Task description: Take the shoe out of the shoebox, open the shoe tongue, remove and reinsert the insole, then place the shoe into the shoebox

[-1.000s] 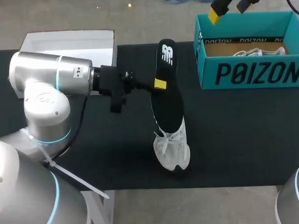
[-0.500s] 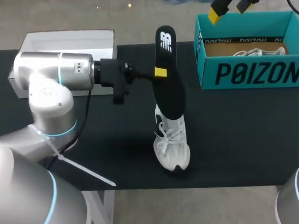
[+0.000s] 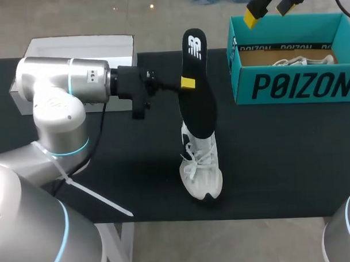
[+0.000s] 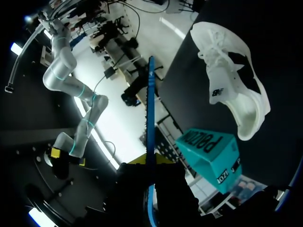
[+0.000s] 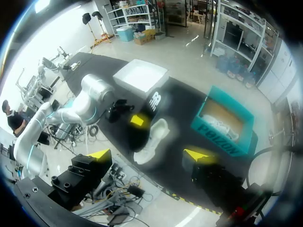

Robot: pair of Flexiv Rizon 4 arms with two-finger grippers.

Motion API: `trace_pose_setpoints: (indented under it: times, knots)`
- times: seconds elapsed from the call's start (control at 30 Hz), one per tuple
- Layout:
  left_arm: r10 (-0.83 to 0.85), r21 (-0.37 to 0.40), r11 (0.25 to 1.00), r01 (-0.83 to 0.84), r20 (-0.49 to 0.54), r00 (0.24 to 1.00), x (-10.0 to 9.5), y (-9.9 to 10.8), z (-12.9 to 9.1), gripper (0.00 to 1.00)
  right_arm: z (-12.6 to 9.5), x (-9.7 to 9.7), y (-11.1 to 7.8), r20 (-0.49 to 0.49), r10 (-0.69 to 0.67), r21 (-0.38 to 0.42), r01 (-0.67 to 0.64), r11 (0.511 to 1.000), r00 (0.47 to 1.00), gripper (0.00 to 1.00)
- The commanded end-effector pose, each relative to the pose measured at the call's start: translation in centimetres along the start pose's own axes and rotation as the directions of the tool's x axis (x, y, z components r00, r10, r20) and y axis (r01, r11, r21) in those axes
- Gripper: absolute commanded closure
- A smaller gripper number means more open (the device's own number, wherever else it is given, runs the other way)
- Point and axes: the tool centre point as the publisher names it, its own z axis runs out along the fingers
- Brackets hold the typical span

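Black matte bench (image 3: 279,162) fills the scene, its near edge running straight across with pale floor beyond, and at the far left edge sits a white open box (image 3: 74,51), square-cornered and flat-walled. Over at the far right corner stands the teal shoebox (image 3: 300,86), rigid card with its top open, brown paper and a second white shoe (image 3: 299,61) lying inside. Out in the middle, well apart from both boxes, there's the white shoe (image 3: 200,173), toe toward the near edge, laces up, mesh-looking upper with a pale sole. A wide stretch of dark surface shows on either side of it. Now the left arm comes in level from the left side, and the left gripper (image 3: 188,83) is clamped on the long edge of the black insole (image 3: 198,107), a thin, flat, rounded strip with a blue rim in the left wrist view. The insole stands lifted over the shoe's heel; the whole of it is in the air, clear of the opening. Up high, the right gripper (image 3: 268,10) hangs above the shoebox's far wall, fingers spread wide, holding nothing.
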Motion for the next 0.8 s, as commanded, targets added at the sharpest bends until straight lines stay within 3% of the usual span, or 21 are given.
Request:
trace_pose_setpoints:
  times: [0.03, 0.23, 0.33, 0.53, 0.8]
  knots:
    - [0.002, -0.001, 1.0, -0.002, 0.0, 1.0, 0.0, 0.0, 0.1, 1.0, 0.1, -0.3, 0.1, -0.061, 0.011, -0.011, -0.012, 1.0, 0.998, 0.0]
    - [0.002, -0.001, 1.0, -0.002, 0.0, 1.0, 0.0, 0.0, 0.1, 1.0, 1.9, -2.0, -2.2, -0.404, 0.044, -0.094, -0.09, 0.992, 0.914, 0.0]
    - [0.002, -0.001, 1.0, -0.002, 0.0, 1.0, 0.0, 0.0, 0.1, 1.0, 3.3, -2.1, -3.3, -0.491, 0.056, -0.096, -0.118, 0.988, 0.869, 0.0]
    - [0.002, -0.001, 1.0, -0.002, 0.0, 1.0, 0.0, 0.0, 0.1, 1.0, 6.5, -2.0, -5.1, -0.638, 0.115, -0.049, -0.19, 0.981, 0.761, 0.0]
    - [0.002, -0.001, 1.0, -0.002, 0.0, 1.0, 0.0, 0.0, 0.1, 1.0, 8.9, -1.1, -5.6, -0.699, 0.109, -0.067, -0.216, 0.974, 0.707, 0.0]
